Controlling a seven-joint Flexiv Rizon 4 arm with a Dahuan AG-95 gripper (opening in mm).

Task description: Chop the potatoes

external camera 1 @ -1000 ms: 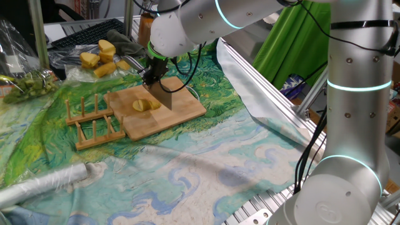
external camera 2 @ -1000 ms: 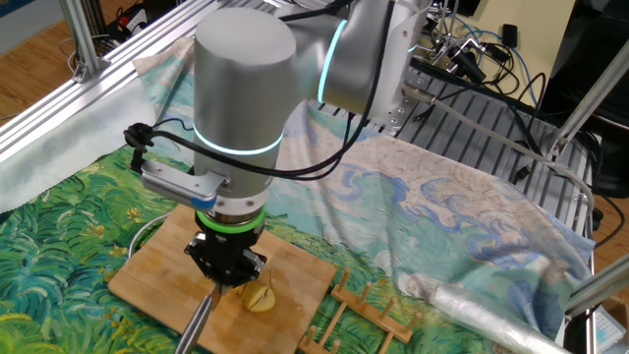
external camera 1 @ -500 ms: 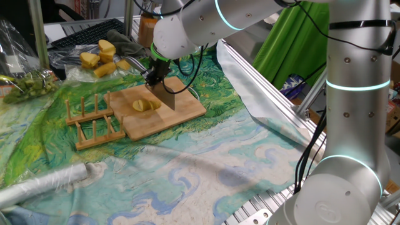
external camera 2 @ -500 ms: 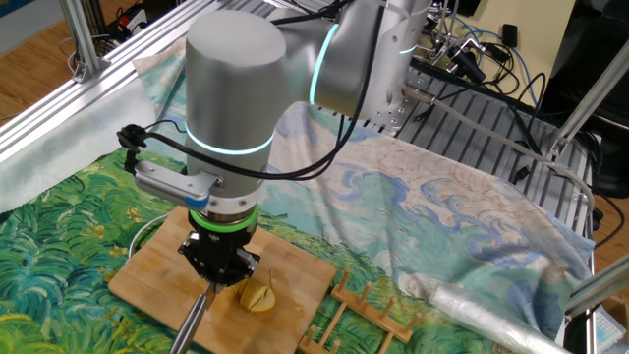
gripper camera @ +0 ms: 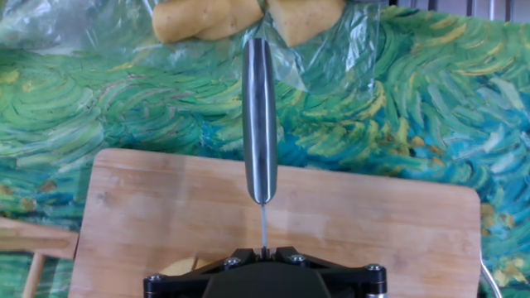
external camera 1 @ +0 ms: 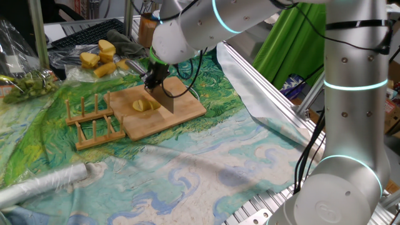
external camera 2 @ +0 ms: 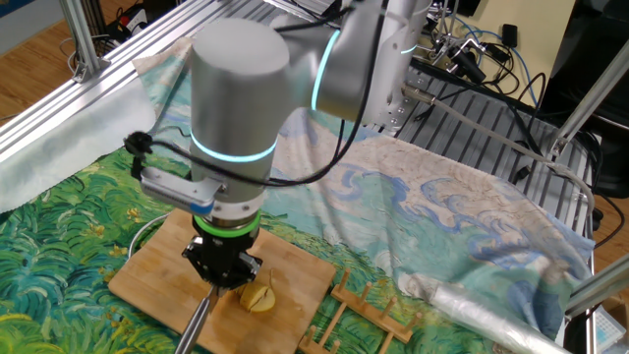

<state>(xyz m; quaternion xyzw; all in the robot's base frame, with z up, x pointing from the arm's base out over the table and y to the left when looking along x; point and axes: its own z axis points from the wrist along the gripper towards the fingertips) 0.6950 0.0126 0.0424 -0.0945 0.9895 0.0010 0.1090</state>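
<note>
A small pale-yellow potato, partly sliced, lies on the wooden board. My gripper is shut on a knife, whose blade stands on edge just right of the potato. In the other fixed view the gripper is right over the board, the potato is beside it and the steel handle sticks out towards the camera. In the hand view the handle points away over the board; the gripper hides most of the potato.
Bigger deep-yellow chunks lie on plastic behind the board, also in the hand view. A wooden rack stands left of the board. A foil roll lies near the front left. A metal frame rail runs along the right.
The gripper and knife have shifted only slightly over the board. The potato has not moved.
</note>
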